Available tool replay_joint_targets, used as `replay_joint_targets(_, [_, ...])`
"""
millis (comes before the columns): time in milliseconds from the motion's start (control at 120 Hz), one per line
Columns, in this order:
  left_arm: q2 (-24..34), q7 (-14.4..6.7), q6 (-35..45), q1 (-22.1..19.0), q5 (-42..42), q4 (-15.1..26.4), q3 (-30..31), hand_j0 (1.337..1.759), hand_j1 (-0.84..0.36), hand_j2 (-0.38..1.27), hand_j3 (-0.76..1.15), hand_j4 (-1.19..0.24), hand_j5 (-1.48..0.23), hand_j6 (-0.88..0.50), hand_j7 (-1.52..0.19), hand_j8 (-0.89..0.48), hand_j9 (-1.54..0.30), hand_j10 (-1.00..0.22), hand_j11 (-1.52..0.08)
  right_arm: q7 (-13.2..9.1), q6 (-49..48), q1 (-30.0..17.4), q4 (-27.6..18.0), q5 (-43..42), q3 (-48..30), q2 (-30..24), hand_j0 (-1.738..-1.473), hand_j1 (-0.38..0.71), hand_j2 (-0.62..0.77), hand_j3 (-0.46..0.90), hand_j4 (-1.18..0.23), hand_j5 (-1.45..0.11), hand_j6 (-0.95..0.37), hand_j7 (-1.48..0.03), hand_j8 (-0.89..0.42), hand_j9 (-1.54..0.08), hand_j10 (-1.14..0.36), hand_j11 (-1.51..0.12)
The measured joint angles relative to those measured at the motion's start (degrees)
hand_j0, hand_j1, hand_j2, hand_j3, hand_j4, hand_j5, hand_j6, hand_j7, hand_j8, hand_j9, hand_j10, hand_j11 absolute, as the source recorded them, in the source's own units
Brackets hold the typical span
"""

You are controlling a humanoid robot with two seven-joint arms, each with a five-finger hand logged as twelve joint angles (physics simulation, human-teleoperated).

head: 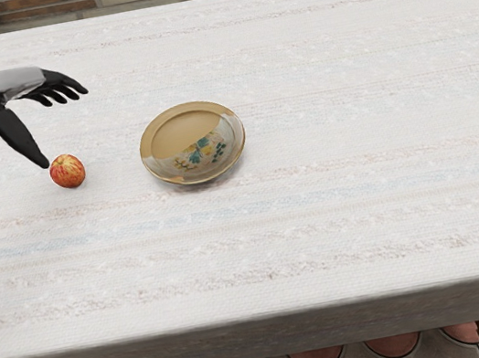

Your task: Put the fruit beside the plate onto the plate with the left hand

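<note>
Resting on the pale tabletop point(324, 238), a red apple point(67, 170) sits left of the plate point(150, 148), clear of its rim. Behind it, the left hand point(25, 96) reaches in with its fingers point(65, 85) spread, holding nothing, and the thumb tip points down just beside the apple.

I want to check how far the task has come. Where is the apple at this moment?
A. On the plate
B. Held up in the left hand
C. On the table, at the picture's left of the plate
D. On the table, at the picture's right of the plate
C: the apple lies on the table, apart from the plate on its left side, and the open left hand holds nothing.
</note>
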State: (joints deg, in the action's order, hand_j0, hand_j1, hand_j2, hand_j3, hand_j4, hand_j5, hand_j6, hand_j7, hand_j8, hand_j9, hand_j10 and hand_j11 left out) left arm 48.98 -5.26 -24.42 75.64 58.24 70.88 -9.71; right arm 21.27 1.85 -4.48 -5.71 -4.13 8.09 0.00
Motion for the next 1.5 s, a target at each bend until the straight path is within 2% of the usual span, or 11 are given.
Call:
replay_joint_targets(117, [-3.61,0.23,0.22,-0.14,16.91,-0.4,0.93,1.658,0.06,0.05,0.0,-0.25,-0.32,-0.25,-0.32,-0.25,-0.32,-0.25,-0.32,0.01,0.0,0.0,0.0,0.0,0.0,0.0,-1.658,-0.31,-0.01,0.0,-0.04,-0.05,-0.04,-0.05,-0.04,-0.05,-0.04,-0.05])
replay_joint_targets(250, [-2.94,0.24,0.27,-1.27,23.95,-0.73,1.3,1.658,0.06,0.05,0.0,-0.25,-0.32,-0.25,-0.32,-0.25,-0.32,-0.25,-0.32,0.01,0.0,0.0,0.0,0.0,0.0,0.0,-1.658,-0.31,-0.01,0.0,-0.04,-0.05,-0.04,-0.05,-0.04,-0.05,-0.04,-0.05])
replay_joint_targets(442, [-5.47,0.31,2.14,-2.12,24.62,-1.46,1.28,1.658,0.06,0.05,0.0,-0.25,-0.32,-0.25,-0.32,-0.25,-0.32,-0.25,-0.32,0.0,0.0,0.0,0.0,0.0,0.0,0.0,-1.658,-0.31,-0.01,0.0,-0.04,-0.05,-0.04,-0.05,-0.04,-0.05,-0.03,-0.05])
replay_joint_targets(642, [-6.45,0.39,3.91,-6.17,23.69,-3.31,1.28,1.658,0.06,0.05,0.0,-0.25,-0.32,-0.25,-0.32,-0.25,-0.32,-0.25,-0.32,0.0,0.0,0.0,0.0,0.0,0.0,0.0,-1.658,-0.31,-0.01,0.0,-0.04,-0.05,-0.04,-0.05,-0.04,-0.05,-0.04,-0.05])
replay_joint_targets(908, [-9.91,0.42,4.66,-8.25,23.54,-6.29,1.23,1.658,0.06,0.05,0.0,-0.25,-0.32,-0.25,-0.32,-0.25,-0.32,-0.25,-0.32,0.0,0.0,0.0,0.0,0.0,0.0,0.0,-1.658,-0.31,-0.01,0.0,-0.04,-0.05,-0.04,-0.05,-0.04,-0.05,-0.04,-0.05])
replay_joint_targets(1183, [-9.96,0.39,4.74,-9.08,23.49,-9.22,1.2,1.658,0.05,0.05,0.0,-0.25,-0.32,-0.25,-0.32,-0.25,-0.32,-0.25,-0.32,0.0,0.0,0.0,0.0,0.0,0.0,0.0,-1.658,-0.31,-0.01,0.0,-0.04,-0.05,-0.04,-0.05,-0.04,-0.05,-0.04,-0.05])
replay_joint_targets(1325, [-10.15,0.4,4.81,-9.14,23.55,-10.16,1.21,1.658,-0.01,0.06,0.0,-0.31,-0.39,-0.31,-0.39,-0.31,-0.39,-0.31,-0.39,0.01,0.0,0.0,0.0,0.0,0.0,0.0,-1.658,-0.31,-0.01,0.0,-0.04,-0.05,-0.04,-0.05,-0.04,-0.05,-0.04,-0.05])
replay_joint_targets(1500, [-13.03,0.37,7.48,-9.02,23.5,-13.04,1.32,1.658,-0.05,0.07,0.0,-0.34,-0.44,-0.34,-0.44,-0.34,-0.44,-0.34,-0.44,0.0,0.0,0.0,0.0,0.0,0.0,0.0,-1.658,-0.31,-0.01,0.0,-0.04,-0.05,-0.04,-0.05,-0.04,-0.05,-0.04,-0.05])
